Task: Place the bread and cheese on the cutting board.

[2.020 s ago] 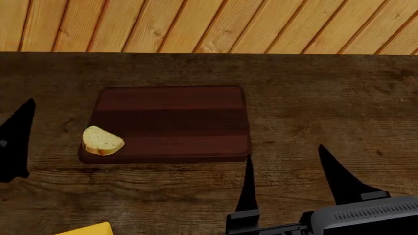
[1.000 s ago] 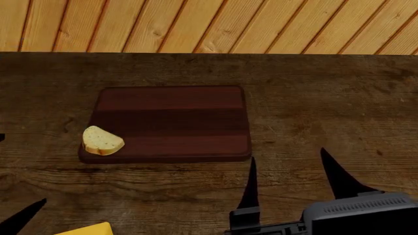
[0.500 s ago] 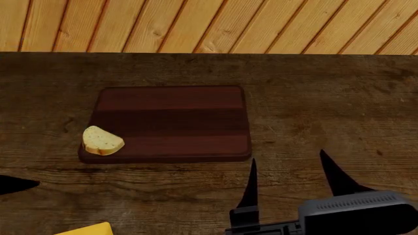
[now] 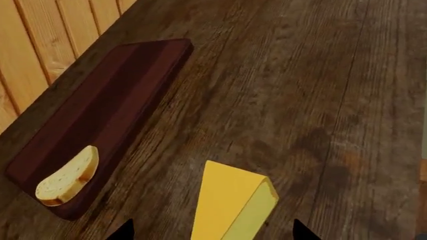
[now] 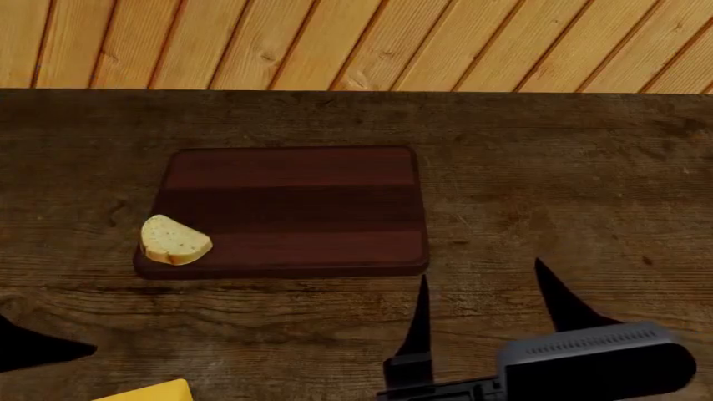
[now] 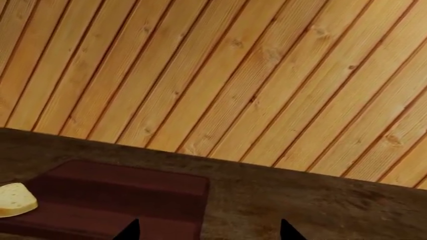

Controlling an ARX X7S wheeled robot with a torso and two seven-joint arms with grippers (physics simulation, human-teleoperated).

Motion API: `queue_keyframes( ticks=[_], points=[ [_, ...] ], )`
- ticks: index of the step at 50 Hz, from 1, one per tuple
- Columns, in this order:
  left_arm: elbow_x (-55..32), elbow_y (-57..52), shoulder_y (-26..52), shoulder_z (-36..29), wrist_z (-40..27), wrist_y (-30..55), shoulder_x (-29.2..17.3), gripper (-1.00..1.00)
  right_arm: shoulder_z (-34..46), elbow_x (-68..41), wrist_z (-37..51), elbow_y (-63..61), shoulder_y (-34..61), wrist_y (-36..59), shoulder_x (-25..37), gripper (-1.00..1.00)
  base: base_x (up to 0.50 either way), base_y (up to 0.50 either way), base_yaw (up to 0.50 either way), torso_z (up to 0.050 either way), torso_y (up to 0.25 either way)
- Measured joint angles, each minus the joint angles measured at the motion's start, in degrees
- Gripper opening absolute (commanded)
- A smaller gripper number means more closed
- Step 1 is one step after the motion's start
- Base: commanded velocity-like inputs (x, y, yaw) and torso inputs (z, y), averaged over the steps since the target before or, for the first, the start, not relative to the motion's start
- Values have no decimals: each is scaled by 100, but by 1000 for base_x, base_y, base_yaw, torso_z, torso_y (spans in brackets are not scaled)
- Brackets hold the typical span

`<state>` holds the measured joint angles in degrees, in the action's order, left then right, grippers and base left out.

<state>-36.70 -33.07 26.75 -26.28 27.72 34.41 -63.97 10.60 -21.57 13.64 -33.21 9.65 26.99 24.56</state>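
Note:
The bread (image 5: 175,241) lies on the front-left corner of the cutting board (image 5: 295,209), also seen in the left wrist view as bread (image 4: 67,177) on the board (image 4: 107,110). The yellow cheese (image 4: 230,205) rests on the countertop in front of the board; in the head view only a corner of the cheese (image 5: 145,392) shows at the bottom edge. My left gripper (image 4: 213,232) is open, its fingertips wide apart on either side of the cheese's near end. My right gripper (image 5: 485,313) is open and empty in front of the board's right corner.
A brown grained countertop (image 5: 557,184) carries everything. A light wooden plank wall (image 5: 356,42) rises right behind it. The right wrist view shows the board (image 6: 127,195), the bread (image 6: 15,200) and the same wall (image 6: 233,75).
My left gripper has swung from the left edge of the head view down toward the cheese. My right gripper's fingertips have drifted slightly to the front and left. Bread and cheese have not moved.

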Motion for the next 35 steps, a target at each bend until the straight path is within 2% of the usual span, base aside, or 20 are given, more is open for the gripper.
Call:
queue_keyframes(
  ticks=[35],
  points=[
    [721, 1253, 57, -545, 282, -471, 766, 100, 137, -11, -53, 273, 73, -101, -36, 100, 0, 0, 0, 0, 0]
  ],
)
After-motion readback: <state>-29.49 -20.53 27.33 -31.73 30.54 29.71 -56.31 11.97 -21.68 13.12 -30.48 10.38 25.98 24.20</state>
